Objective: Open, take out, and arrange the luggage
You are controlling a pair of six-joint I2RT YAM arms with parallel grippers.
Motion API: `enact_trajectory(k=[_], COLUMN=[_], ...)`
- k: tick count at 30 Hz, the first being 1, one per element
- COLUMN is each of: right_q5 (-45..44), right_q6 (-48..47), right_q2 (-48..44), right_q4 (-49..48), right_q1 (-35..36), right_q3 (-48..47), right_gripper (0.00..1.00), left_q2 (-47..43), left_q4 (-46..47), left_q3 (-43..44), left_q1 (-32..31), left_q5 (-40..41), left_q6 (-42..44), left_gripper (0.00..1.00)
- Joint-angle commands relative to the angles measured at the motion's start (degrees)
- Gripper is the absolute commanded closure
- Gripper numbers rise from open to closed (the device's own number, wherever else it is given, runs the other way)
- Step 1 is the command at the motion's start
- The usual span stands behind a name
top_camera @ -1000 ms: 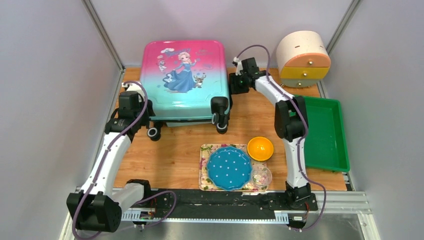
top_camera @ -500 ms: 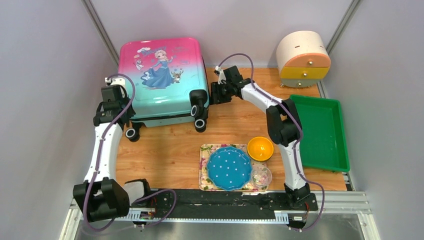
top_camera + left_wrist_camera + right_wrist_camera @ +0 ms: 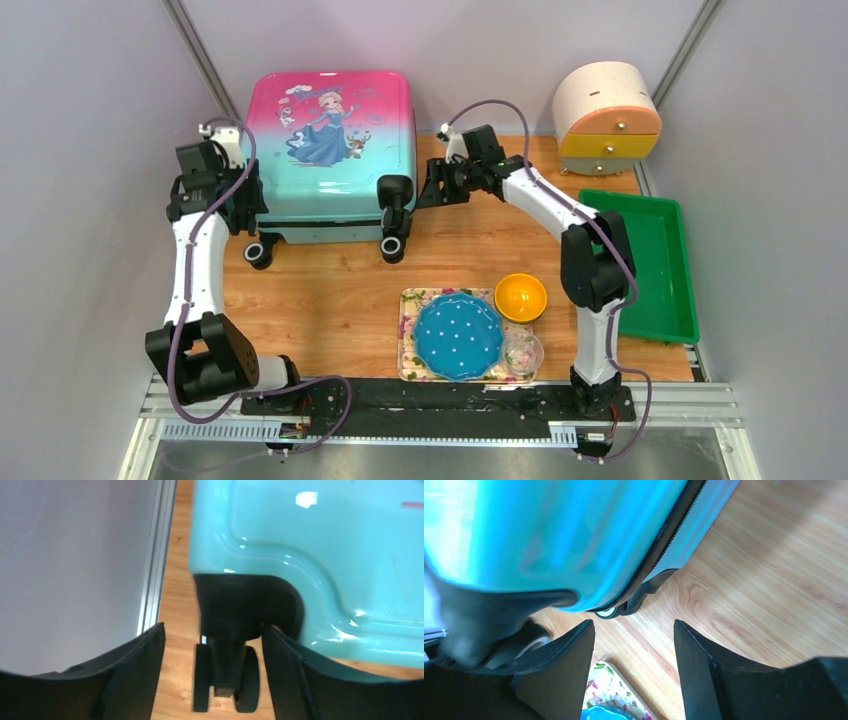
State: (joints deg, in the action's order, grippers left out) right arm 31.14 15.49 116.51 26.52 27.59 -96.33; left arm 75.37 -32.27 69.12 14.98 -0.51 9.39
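The luggage (image 3: 325,150) lies flat and zipped shut at the back left, printed face up, wheels toward the near side. My left gripper (image 3: 243,208) is at its near-left corner. In the left wrist view it (image 3: 214,627) is open, with its fingers standing either side of the black wheel housing (image 3: 245,600) and twin wheel (image 3: 227,682), wood showing beside the left finger. My right gripper (image 3: 425,190) is next to the near-right wheel housing (image 3: 396,192). In the right wrist view it (image 3: 633,622) is open over bare wood, the turquoise shell (image 3: 549,530) up to its left.
A round cream drawer cabinet (image 3: 606,115) stands at the back right, with a green tray (image 3: 650,265) along the right edge. Near the front are a floral tray (image 3: 412,300) with a blue dotted plate (image 3: 458,335), an orange bowl (image 3: 520,296) and a small clear bowl (image 3: 522,352). The left wall runs close to the luggage.
The luggage has slid left and back toward the left wall, both arms travelling with it. The left jaws have opened wide around the wheel corner, and the right jaws have widened too.
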Motion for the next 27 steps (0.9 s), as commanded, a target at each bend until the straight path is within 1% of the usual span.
enact_trajectory(k=[1,5,8,9,10,12,13,15,16,17,18,19,20,21,24,27], right_q5=[2.4,0.2,-1.7,-2.4,-3.6,-4.9,-5.6,-6.2,-6.4,-6.6,-6.8,-7.0,-7.2,-7.5,-7.6,-7.2], right_q6=[-0.1,-1.2,-1.5,-1.8,-1.9,-2.7,-2.8,-3.3,-3.4,-3.4,-3.7,-3.9,-4.1,-4.8,-5.2,-5.1], right_q2=[-7.3,-8.8,-9.7,-9.8,-10.3,-10.7,-11.0,-11.1,-11.4,-11.6,-11.7,-12.4,-12.8,-13.1,-14.6,-15.7], right_q4=[-1.5,-0.3,0.0,-0.1,-0.2,-0.2,-0.2,-0.1,0.1,0.6,0.7,0.8,0.7,0.8,0.5,0.0], right_q1=[-3.2,-4.0,-4.7,-4.9,-5.1,-5.6,-5.9,-6.7,-6.9,-7.3,-7.7,-8.0,-8.1,-8.2,-8.2,-8.2], right_q3=[0.8,0.8,0.1,0.0,0.0,0.1,0.1,0.0,0.0,-0.1,0.0,0.5,1.0,1.4,3.3,5.2], right_gripper=[0.36,0.32,0.28,0.27,0.27,0.27,0.27,0.26,0.26,0.26,0.26,0.26,0.26,0.26,0.26,0.26], left_q2=[0.5,-1.9,-3.1,-4.0,-4.6,-5.5,-5.4,-4.5,-4.3,-4.2,-4.9,-5.3,-5.9,-7.0,-6.0,-2.9], left_q4=[1.4,-0.4,-4.0,-4.5,-4.8,-5.1,-5.4,-5.6,-5.4,-4.0,-2.7,-1.3,1.7,3.6,7.8,8.5], left_q3=[13.9,18.1,18.9,18.5,16.8,13.8,13.1,10.9,9.8,8.4,4.5,2.4,0.7,-2.5,-4.9,-4.7], left_q1=[-0.6,-0.7,-3.2,-4.9,-8.8,-13.6,-17.8,-20.8,-24.0,-25.4,-27.3,-29.0,-33.3,-35.2,-40.0,-42.0], left_q5=[-12.1,-13.8,-16.9,-17.1,-17.8,-18.8,-20.0,-23.6,-24.1,-24.6,-25.3,-25.2,-24.3,-22.3,-18.6,-15.0], left_q6=[-3.8,-7.3,-8.8,-8.9,-9.0,-11.1,-12.3,-17.8,-20.2,-24.9,-26.9,-28.2,-29.0,-29.3,-32.5,-37.2], left_gripper=[0.20,0.20,0.19,0.19,0.19,0.18,0.18,0.18,0.18,0.18,0.17,0.17,0.17,0.17,0.16,0.16])
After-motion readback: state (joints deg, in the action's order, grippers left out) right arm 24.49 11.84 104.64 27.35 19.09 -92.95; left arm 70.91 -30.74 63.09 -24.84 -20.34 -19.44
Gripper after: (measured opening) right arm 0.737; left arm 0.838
